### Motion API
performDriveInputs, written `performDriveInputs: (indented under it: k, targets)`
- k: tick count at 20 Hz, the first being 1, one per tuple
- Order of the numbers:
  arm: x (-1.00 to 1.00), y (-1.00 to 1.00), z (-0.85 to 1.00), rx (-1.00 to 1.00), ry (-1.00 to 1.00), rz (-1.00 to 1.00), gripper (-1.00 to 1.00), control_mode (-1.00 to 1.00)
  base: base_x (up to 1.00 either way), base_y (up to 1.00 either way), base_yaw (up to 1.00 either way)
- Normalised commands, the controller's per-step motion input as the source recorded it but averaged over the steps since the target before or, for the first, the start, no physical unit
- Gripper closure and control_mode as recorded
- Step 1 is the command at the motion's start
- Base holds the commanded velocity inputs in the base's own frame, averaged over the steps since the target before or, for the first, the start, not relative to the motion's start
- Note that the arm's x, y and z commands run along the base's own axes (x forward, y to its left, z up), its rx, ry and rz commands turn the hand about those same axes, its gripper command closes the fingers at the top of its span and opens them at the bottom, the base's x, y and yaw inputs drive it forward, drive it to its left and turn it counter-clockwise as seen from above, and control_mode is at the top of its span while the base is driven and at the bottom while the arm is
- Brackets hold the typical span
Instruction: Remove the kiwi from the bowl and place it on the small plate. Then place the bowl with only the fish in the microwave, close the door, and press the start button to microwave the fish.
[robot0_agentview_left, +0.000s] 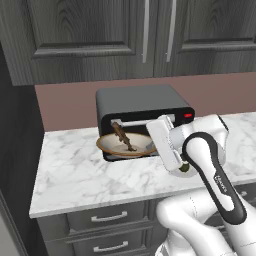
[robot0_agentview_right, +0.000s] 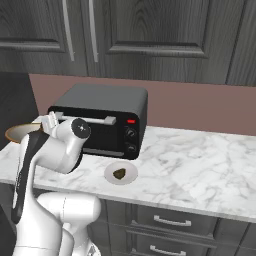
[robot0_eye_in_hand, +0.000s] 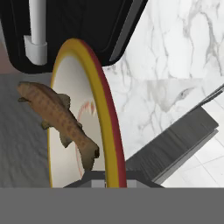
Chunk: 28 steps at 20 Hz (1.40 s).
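The jaws were clamped on the rim of the bowl (robot0_agentview_left: 126, 145), held raised before the toaster oven (robot0_agentview_left: 140, 112) with the fish (robot0_agentview_left: 122, 136) inside. Stiff, probably slick: grip its rim, kept level. In front of the oven, the kiwi (robot0_agentview_right: 119, 173) sat on the small plate (robot0_agentview_right: 129, 176) on the bench (robot0_agentview_right: 200, 165).

From behind-left, you look forward and down at the toaster oven (robot0_agentview_left: 142, 117). From behind-right, you face the same oven (robot0_agentview_right: 102, 120) from its other side; both views share it and the counter (robot0_agentview_left: 75, 170). Your hand camera sits close to the bowl (robot0_eye_in_hand: 107, 113), just before the oven.
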Motion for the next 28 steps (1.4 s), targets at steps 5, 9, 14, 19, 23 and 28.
performDriveInputs:
  k: [5, 9, 14, 19, 23, 28]
  targets:
    - [0.00, -0.61, 0.06, 0.02, 0.11, -0.04, 1.00, -1.00, 0.00, 0.00, 0.00]
    - [-0.23, -0.11, -0.22, 0.00, 0.07, -0.05, 1.00, 1.00, -0.25, 0.00, -0.01]
    - [0.00, 0.00, 0.00, 0.00, 0.00, 0.00, 1.00, 1.00, -1.00, 0.22, -0.04]
    - [0.00, 0.00, 0.00, 0.00, 0.00, 0.00, 1.00, 1.00, -1.00, 0.78, -0.06]
    - [0.00, 0.00, 0.00, 0.00, 0.00, 0.00, 1.00, 1.00, -1.00, 0.84, -0.06]
    - [0.00, 0.00, 0.00, 0.00, 0.00, 0.00, 1.00, 1.00, -0.98, 0.91, -0.08]
